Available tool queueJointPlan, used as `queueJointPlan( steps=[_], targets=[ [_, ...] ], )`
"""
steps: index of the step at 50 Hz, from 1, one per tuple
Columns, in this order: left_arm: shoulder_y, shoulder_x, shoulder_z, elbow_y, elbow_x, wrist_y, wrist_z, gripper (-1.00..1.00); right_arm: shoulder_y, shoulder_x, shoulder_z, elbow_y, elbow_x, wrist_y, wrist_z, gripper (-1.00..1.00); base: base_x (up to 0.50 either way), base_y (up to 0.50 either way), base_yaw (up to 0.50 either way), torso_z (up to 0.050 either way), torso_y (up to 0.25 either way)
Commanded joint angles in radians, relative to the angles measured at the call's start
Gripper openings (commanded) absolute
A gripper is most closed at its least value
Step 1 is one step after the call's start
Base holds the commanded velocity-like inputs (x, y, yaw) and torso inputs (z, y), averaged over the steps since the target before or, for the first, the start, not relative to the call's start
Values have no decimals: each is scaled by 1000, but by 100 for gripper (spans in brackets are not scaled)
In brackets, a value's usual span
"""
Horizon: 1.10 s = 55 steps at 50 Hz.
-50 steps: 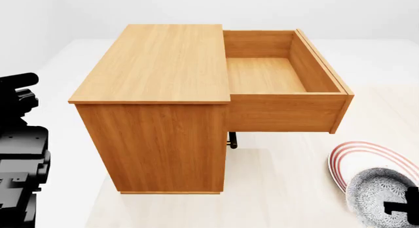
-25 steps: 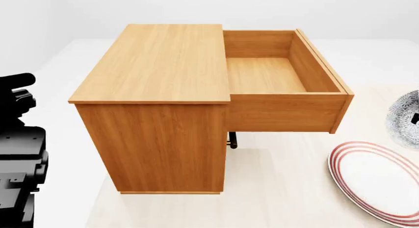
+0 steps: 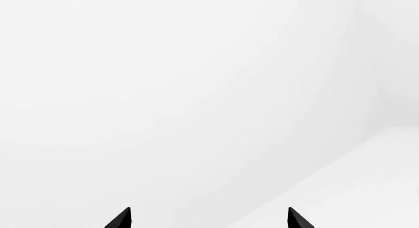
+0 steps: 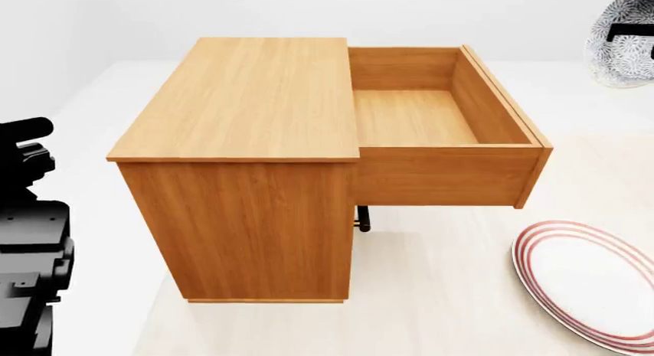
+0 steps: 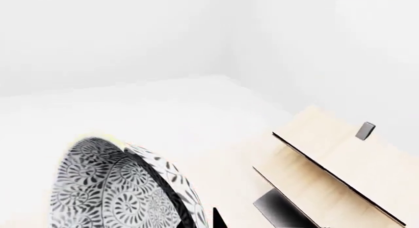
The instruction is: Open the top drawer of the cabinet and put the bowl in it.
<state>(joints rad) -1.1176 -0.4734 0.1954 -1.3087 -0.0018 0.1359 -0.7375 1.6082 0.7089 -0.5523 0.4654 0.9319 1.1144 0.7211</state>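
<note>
White walls stand behind the pale surface. Pinched by the right hand, the blue-speckled white round bowl has risen off the red-ringed plate toward the far right corner, beyond the orange wooden cabinet's open top drawer. Left hand stays spread.

Left arm — matte black, blocky stepped housings, rounded cylinder end on top, left gripper — two pointed black fingertips

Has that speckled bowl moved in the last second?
Yes. The bowl has risen from beside the red-ringed plate to well above it, now up past the open top drawer, held in the right hand.
</note>
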Motion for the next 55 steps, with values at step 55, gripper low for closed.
queueJointPlan(
  steps=[55],
  targets=[
    [14, -5, -11, 0, 2, 6, 3, 100, 166, -525, -287, 523, -116, -80, -470, -100, 0, 0, 0, 0, 0]
  ],
)
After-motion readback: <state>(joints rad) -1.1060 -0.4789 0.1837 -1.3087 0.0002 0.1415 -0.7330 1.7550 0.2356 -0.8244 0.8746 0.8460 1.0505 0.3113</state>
